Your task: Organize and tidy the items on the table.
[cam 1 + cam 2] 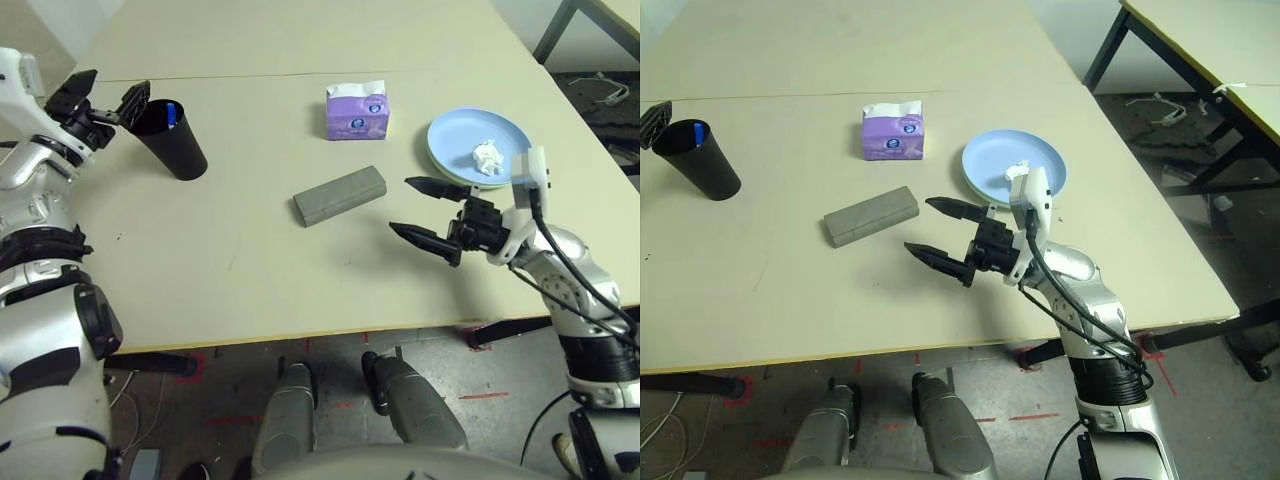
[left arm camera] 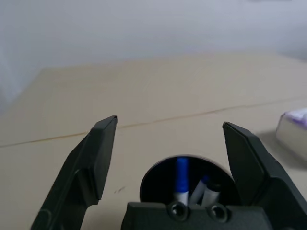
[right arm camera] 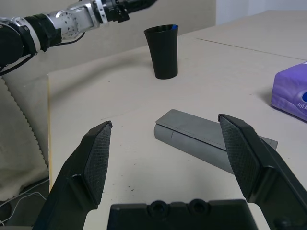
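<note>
A black cup (image 1: 172,142) stands at the table's (image 1: 240,270) left, holding three white markers, two with blue caps (image 2: 181,168) and one with a black cap (image 2: 213,186). My left gripper (image 1: 118,84) hangs open just above and left of the cup's rim, holding nothing. A grey glasses case (image 1: 340,195) lies mid-table, with a purple tissue pack (image 1: 356,112) behind it. At the right, a blue plate (image 1: 455,135) carries a white tissue wad (image 1: 487,157). My right gripper (image 1: 402,206) is open and empty, pointing at the case from its right, a short gap away.
A thin seam (image 1: 250,76) crosses the tabletop behind the cup and the pack. The table's front edge (image 1: 300,342) runs close below the right gripper. Another table (image 1: 1210,50) stands off to the right, across a gap of floor.
</note>
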